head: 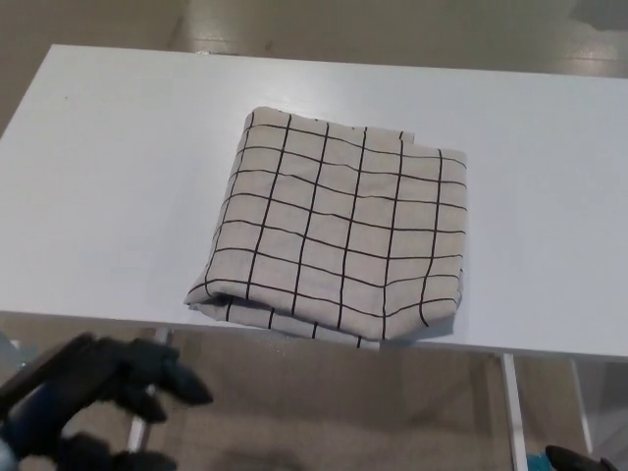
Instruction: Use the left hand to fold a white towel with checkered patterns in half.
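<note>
One white towel (339,240) with black checks, folded, flat on the white desk (108,177) at centre frame, near edge overhanging slightly; left hand (88,397) low in the lower left corner, below the desk edge, fingers (172,383) apart, holding nothing.

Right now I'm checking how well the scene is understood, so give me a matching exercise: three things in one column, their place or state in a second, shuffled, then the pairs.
Column one:
1. towel
2. table
3. left hand

Column two:
A. white, bare around the cloth
B. low at the picture's bottom left, below the table edge, holding nothing
C. folded, lying flat, near edge slightly over the table's front

Pairs: 1-C, 2-A, 3-B
</note>
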